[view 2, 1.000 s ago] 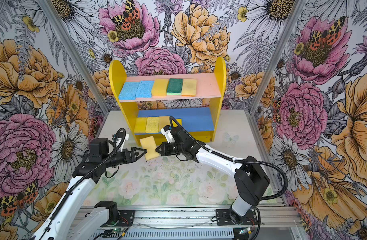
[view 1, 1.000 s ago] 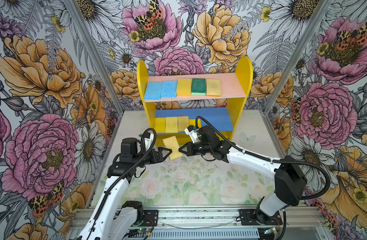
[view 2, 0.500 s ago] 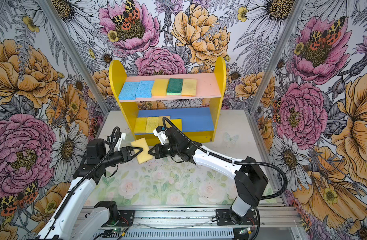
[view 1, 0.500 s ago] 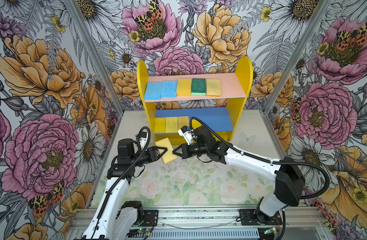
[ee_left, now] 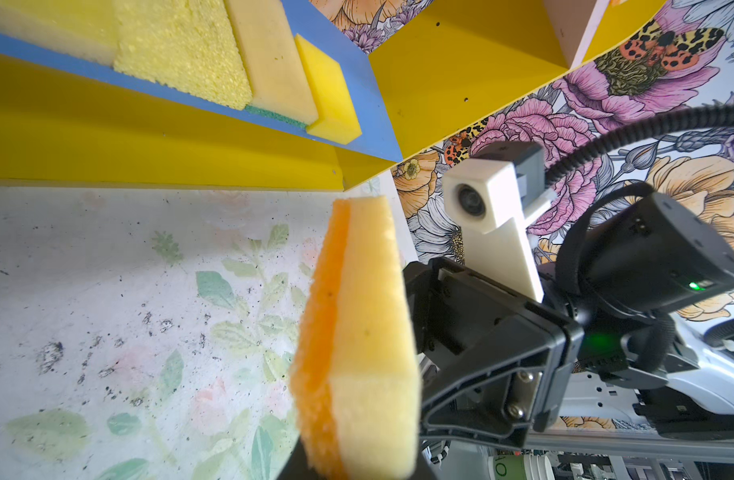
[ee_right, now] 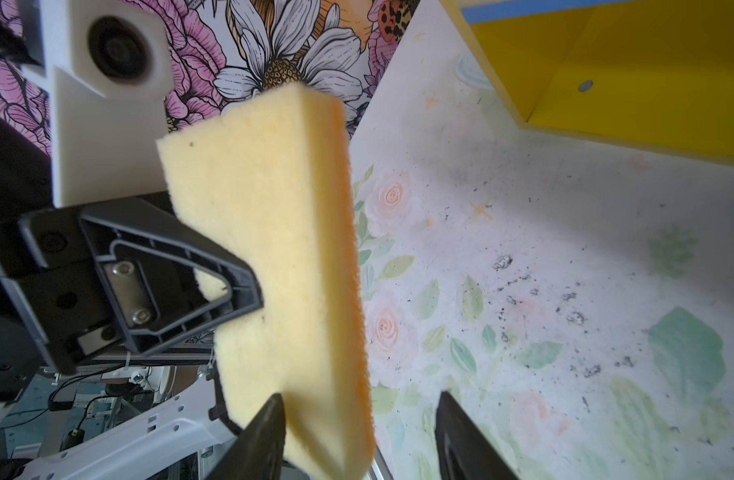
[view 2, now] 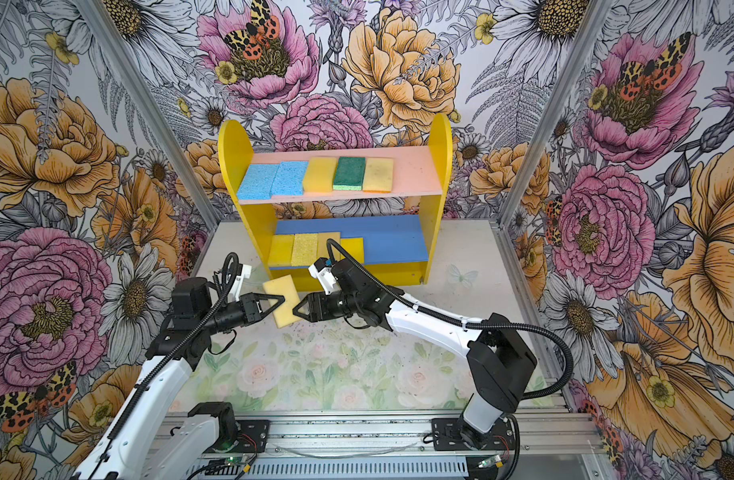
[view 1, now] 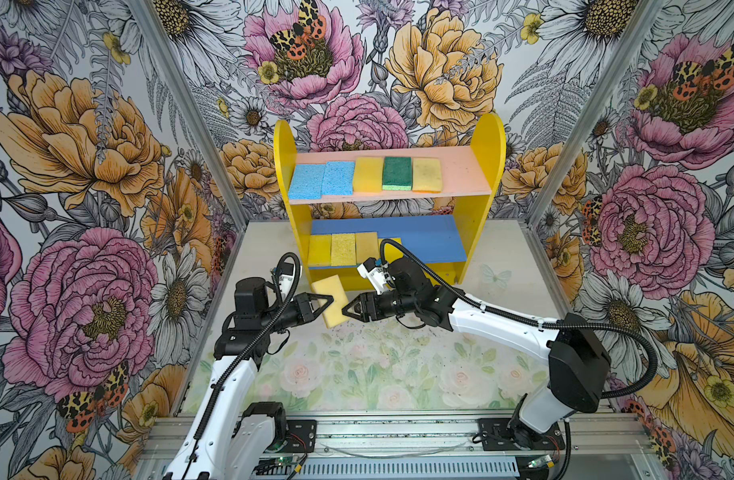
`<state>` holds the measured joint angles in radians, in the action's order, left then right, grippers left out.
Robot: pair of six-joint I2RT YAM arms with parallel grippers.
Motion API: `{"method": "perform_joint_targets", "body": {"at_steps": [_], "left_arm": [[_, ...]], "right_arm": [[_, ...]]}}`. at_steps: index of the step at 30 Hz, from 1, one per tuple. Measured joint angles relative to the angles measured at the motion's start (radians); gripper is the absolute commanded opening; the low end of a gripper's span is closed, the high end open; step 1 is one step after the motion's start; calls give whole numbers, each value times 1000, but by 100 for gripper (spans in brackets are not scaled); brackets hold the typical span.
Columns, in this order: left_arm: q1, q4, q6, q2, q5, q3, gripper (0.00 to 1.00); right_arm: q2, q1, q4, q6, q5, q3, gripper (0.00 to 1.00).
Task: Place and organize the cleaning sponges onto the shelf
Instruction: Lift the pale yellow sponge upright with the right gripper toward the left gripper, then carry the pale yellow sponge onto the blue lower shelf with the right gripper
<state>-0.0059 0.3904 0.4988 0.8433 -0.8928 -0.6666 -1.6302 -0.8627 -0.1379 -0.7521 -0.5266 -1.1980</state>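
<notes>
Right wrist view, item one: what do I enter? (Clerk)

One orange-backed yellow sponge (ee_right: pixel 274 232), held clear of the desk (ee_right: pixel 565 291), in front of the shelf (ee_right: pixel 648 83). The left gripper (ee_right: pixel 257 303) has its jaws clamped on it, one black finger flat on the yellow face. The right gripper (ee_right: pixel 359 415) has its jaws apart, with a gap showing on the orange side. (Keeper)

Position, by both top views? (Clerk)

The sponge (view 1: pixel 336 318) hangs between the two grippers, just before the shelf's (view 1: pixel 488 166) left end and higher than its blue lower board (view 1: pixel 423 241). Long axis: roughly from the shelf outward, crosswise to both arms. The left gripper (view 1: pixel 330 300) meets one long edge and the right gripper (view 1: pixel 349 309) faces the opposite one. (Keeper)

Stock already shelved? (Clerk)

Pink upper board (view 2: pixel 415 174): upper row of five sponges (view 2: pixel 315 174), made up of two blue, one yellow, one green-faced and one tan. Blue board: lower row of four sponges (view 2: pixel 305 248), yellow to tan, packed against the left panel. The stretch beyond them is bare. (Keeper)

Remarks? (Clerk)

A judgement only. The left arm is the carrier and sits nearer that row. The free place lies beside the fourth sponge, on the side away from the left panel, and the right wrist sits in front of it. That arm would need to draw clear first. The sponge's long axis roughly suits its neighbours. (Keeper)
</notes>
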Motion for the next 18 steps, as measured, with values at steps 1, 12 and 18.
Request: {"method": "perform_joint_targets", "body": {"at_steps": [1, 12, 18], "left_arm": [[0, 0, 0, 0, 0, 1, 10], [0, -10, 0, -5, -6, 5, 10], [0, -19, 0, -6, -10, 5, 10]], "right_arm": [[0, 0, 1, -7, -6, 7, 59], [1, 6, 226, -151, -109, 101, 42], [2, 6, 262, -178, -118, 109, 26]]}}
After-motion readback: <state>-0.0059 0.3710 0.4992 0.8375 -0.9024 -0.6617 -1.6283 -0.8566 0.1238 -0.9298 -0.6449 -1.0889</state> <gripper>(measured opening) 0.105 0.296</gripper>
